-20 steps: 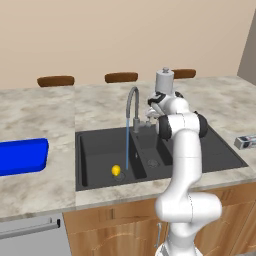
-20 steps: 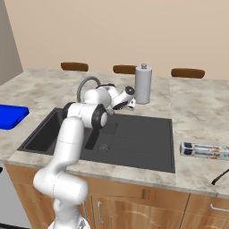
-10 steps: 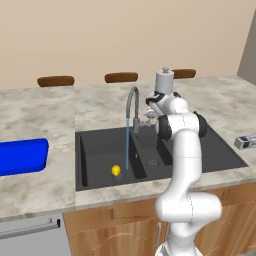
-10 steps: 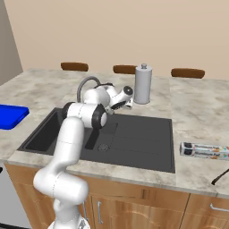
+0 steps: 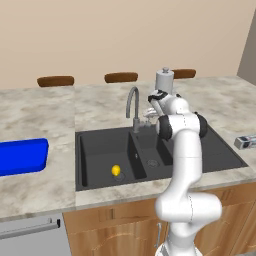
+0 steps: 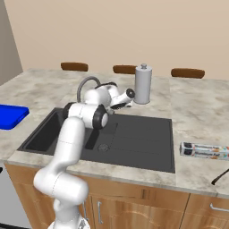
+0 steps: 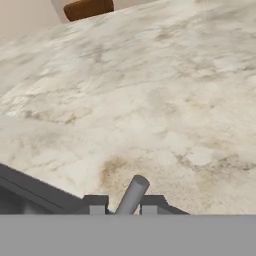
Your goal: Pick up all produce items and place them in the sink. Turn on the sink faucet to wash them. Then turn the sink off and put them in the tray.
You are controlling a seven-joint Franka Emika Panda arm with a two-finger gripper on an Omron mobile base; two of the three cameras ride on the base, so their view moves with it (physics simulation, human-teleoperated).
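Observation:
A small yellow lemon-like produce item [image 5: 116,170] lies on the floor of the black sink's [image 5: 100,145] large basin. The grey gooseneck sink faucet [image 5: 132,107] [image 6: 86,85] stands behind the basins, and no water runs from it. My gripper [image 5: 150,111] [image 6: 120,105] is at the faucet's base, on its right side. In the hand view the gripper [image 7: 122,205] is around the grey faucet lever [image 7: 132,194], which sticks up between the two tips. The blue tray [image 5: 22,156] [image 6: 11,116] rests on the counter left of the sink [image 6: 134,134].
A tall white paper-towel roll [image 5: 165,82] [image 6: 143,85] stands just behind my hand. A foil box [image 5: 245,142] [image 6: 205,151] lies on the counter right of the sink. Brown chair backs [image 5: 120,77] line the counter's far edge.
The blue water stream that fell from the faucet beside the produce item has stopped. My fingers are on either side of the lever. The arm has barely shifted.

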